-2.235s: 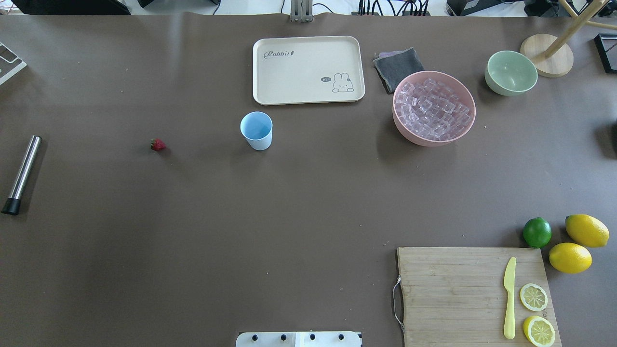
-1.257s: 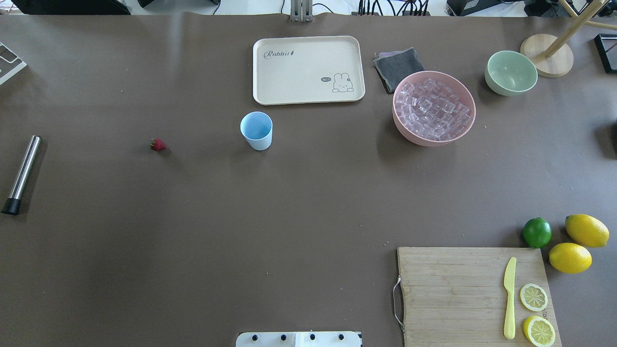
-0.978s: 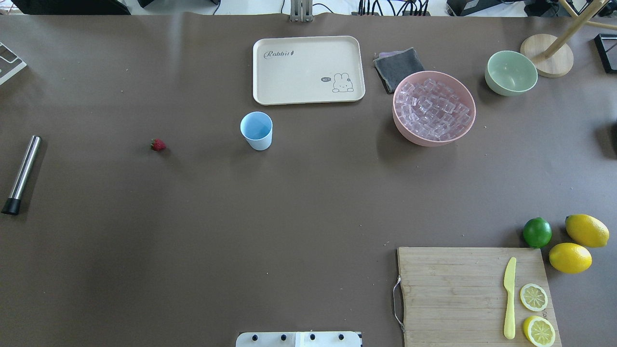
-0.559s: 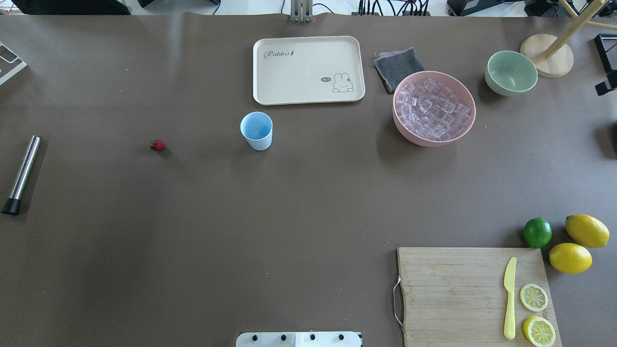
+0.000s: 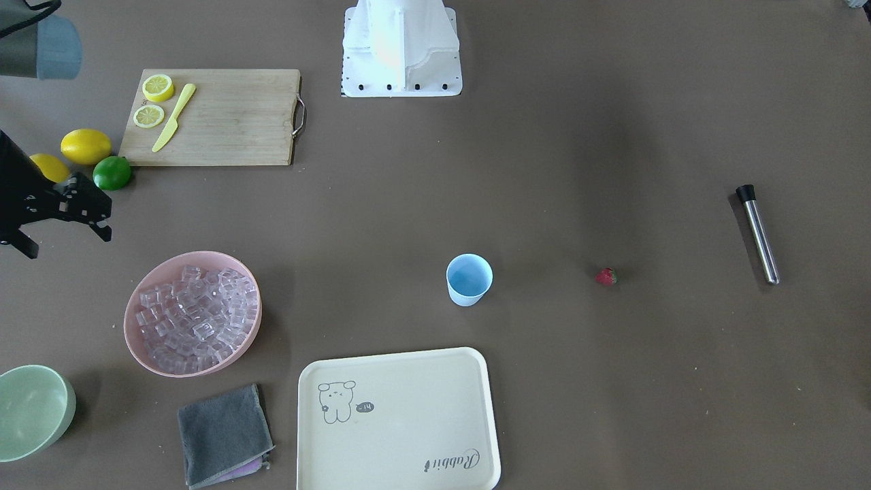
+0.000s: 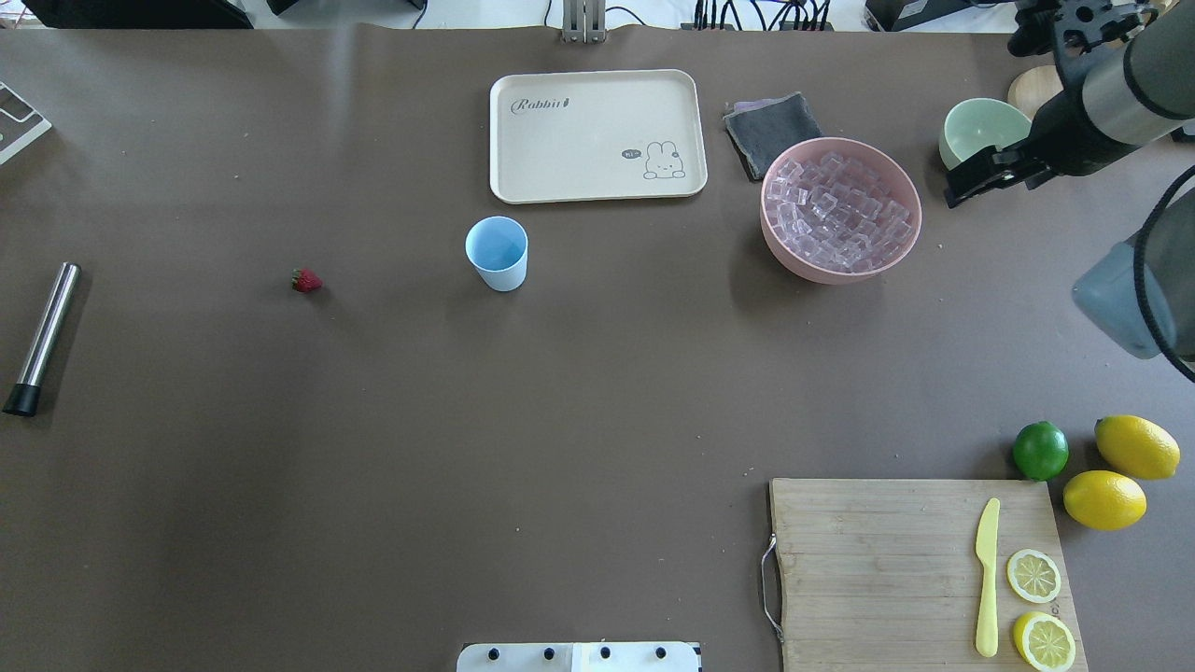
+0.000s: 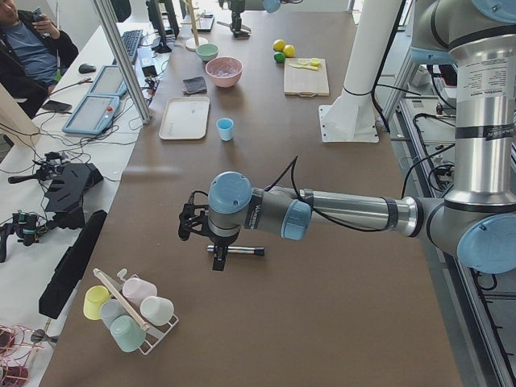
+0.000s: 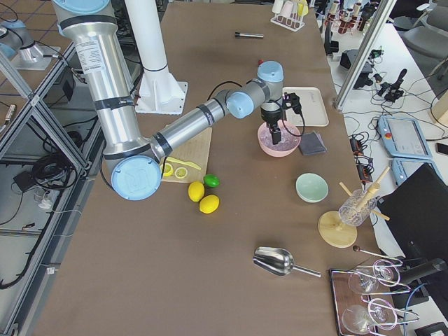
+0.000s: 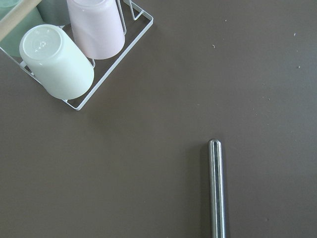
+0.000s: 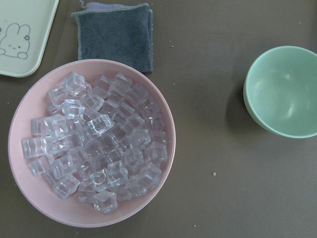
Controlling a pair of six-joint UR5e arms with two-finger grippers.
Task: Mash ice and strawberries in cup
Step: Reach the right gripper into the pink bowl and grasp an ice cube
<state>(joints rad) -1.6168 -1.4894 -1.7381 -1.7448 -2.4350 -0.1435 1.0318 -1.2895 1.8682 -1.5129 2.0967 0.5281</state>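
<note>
The light-blue cup point(image 6: 497, 252) stands upright and empty mid-table, also in the front view point(image 5: 469, 279). The red strawberry point(image 6: 305, 280) lies on the table left of it. The ice point(image 6: 840, 215) fills a pink bowl point(image 6: 810, 271); the right wrist view looks straight down on the ice point(image 10: 99, 148). My right gripper point(image 5: 67, 241) hangs open and empty above the table, beside the pink bowl. My left gripper point(image 7: 211, 240) hovers over a steel muddler point(image 6: 42, 338) at the table's left end; it is open.
A cream rabbit tray point(image 6: 597, 135), a grey cloth point(image 6: 771, 131) and a green bowl point(image 6: 980, 140) lie at the back. A cutting board point(image 6: 915, 569) with knife and lemon slices, a lime point(image 6: 1040, 450) and two lemons sit front right. A cup rack point(image 9: 74, 49) stands near the muddler.
My right arm has come in from the right edge of the overhead view and now reaches toward the pink bowl. Cup, strawberry, ice and muddler have not moved.
</note>
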